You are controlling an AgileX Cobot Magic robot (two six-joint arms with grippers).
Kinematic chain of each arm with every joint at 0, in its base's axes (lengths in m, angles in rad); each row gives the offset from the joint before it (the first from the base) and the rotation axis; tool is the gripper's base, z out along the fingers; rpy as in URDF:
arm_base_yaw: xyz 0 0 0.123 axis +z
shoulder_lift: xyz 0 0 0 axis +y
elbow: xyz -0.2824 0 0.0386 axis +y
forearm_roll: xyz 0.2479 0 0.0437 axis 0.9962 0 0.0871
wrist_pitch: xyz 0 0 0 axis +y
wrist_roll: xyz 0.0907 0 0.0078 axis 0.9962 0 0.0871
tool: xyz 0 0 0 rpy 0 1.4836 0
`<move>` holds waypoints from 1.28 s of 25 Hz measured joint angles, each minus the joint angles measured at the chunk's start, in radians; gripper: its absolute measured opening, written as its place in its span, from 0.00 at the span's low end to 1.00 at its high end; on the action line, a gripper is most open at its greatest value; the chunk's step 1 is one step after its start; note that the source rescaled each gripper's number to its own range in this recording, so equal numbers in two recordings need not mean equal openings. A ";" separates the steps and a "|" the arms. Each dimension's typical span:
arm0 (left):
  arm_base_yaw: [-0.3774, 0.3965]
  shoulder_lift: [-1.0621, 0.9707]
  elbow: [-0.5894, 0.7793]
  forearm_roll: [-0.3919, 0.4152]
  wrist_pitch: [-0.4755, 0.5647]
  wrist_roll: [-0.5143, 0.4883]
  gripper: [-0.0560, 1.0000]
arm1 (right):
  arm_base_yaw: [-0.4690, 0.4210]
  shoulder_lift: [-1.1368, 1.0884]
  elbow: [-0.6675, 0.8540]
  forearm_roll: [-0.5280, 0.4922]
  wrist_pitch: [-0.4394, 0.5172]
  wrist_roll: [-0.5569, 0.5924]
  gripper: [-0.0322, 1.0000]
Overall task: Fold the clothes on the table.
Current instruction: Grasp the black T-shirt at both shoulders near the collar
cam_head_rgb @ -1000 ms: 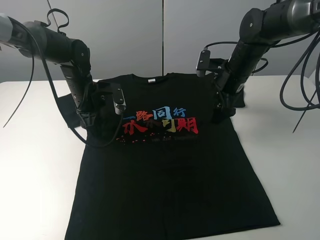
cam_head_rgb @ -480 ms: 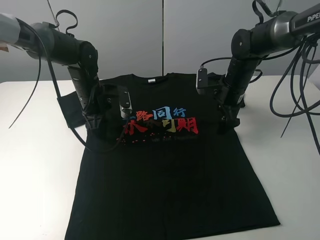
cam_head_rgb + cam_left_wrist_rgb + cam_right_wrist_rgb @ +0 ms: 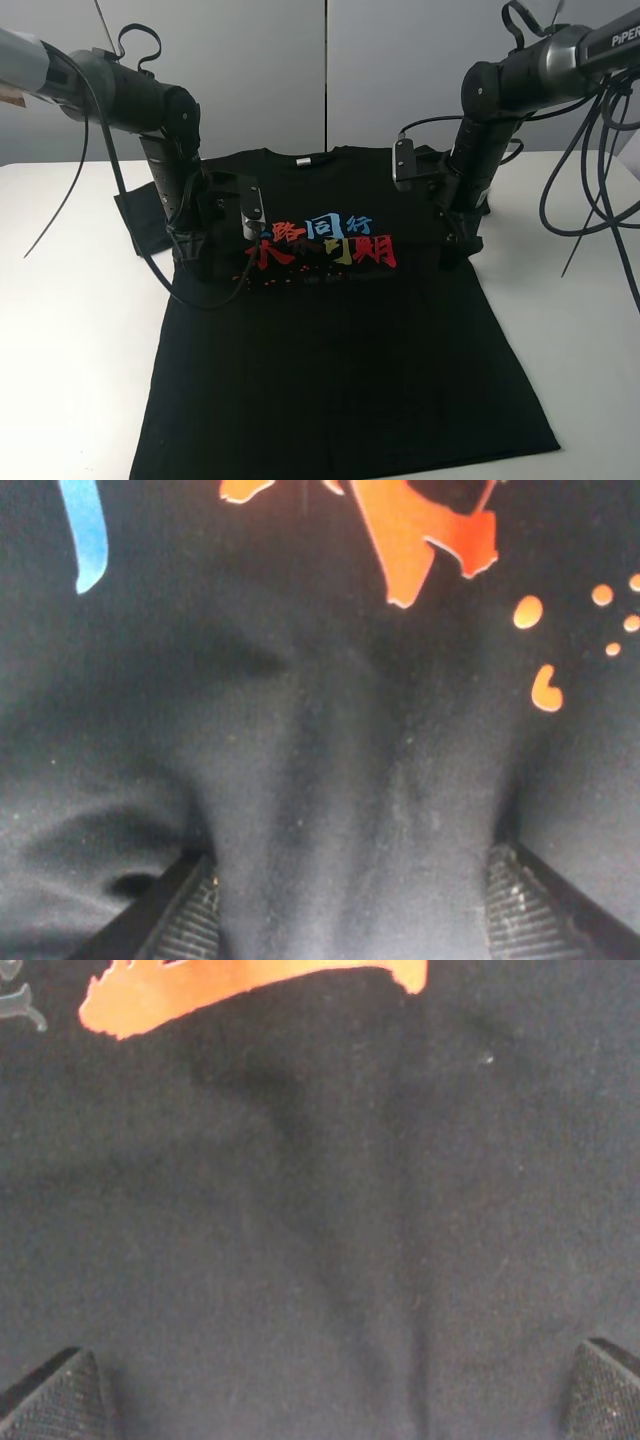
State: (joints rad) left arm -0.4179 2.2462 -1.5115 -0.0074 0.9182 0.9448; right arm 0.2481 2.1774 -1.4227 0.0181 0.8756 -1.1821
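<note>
Change: the right arm has swung in and brought the right hand (image 3: 457, 255) down onto the cloth beside the print (image 3: 320, 245). The left arm has edged a little closer to the print from the other side.
Left hand (image 3: 195, 265): fingers (image 3: 185, 920) stand apart and are pressed into the cloth just to the left of the print, seen from the high camera. It is not clamped on anything yet.
Cloth at left hand: a soft ridge (image 3: 350, 810) rises between the two fingers, apparently pushed up so there is something to pinch.
Right hand: fingers (image 3: 50, 1400) are spread as wide as they go, with the tips down on the cloth just to the right of the print. It holds nothing.
Cloth at right hand: only a faint crease runs between the tips.
T-shirt (image 3: 340, 360): lies face up and spread flat, collar at the far edge, with the print across the chest between the two hands.
Tabletop (image 3: 70, 350): white, with bare margins to either side of the print's row and the T-shirt roughly at its middle.
Step in hand: probably a matched pinch either side of the print, to lift the chest for a fold.
Why mirrored: even holds should keep the fold line straight.
Risk: thin cloth may slip out when the fingers close.
</note>
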 joint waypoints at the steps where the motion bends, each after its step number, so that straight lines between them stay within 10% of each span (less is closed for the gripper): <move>1: 0.000 0.000 0.000 0.007 0.000 0.000 0.76 | 0.002 0.000 0.000 0.000 -0.005 -0.009 1.00; 5: -0.001 0.002 0.000 0.020 -0.006 -0.002 0.69 | 0.019 0.000 0.000 0.000 -0.027 -0.034 1.00; 14: -0.001 0.006 -0.004 0.030 -0.001 -0.003 0.07 | 0.044 0.012 0.000 -0.005 -0.033 -0.048 0.98; 32: -0.017 0.006 -0.006 0.039 0.012 0.019 0.05 | 0.050 0.016 0.009 -0.026 -0.043 -0.050 0.86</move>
State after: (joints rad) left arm -0.4353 2.2523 -1.5175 0.0319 0.9306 0.9641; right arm 0.2979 2.1939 -1.4139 -0.0077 0.8322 -1.2325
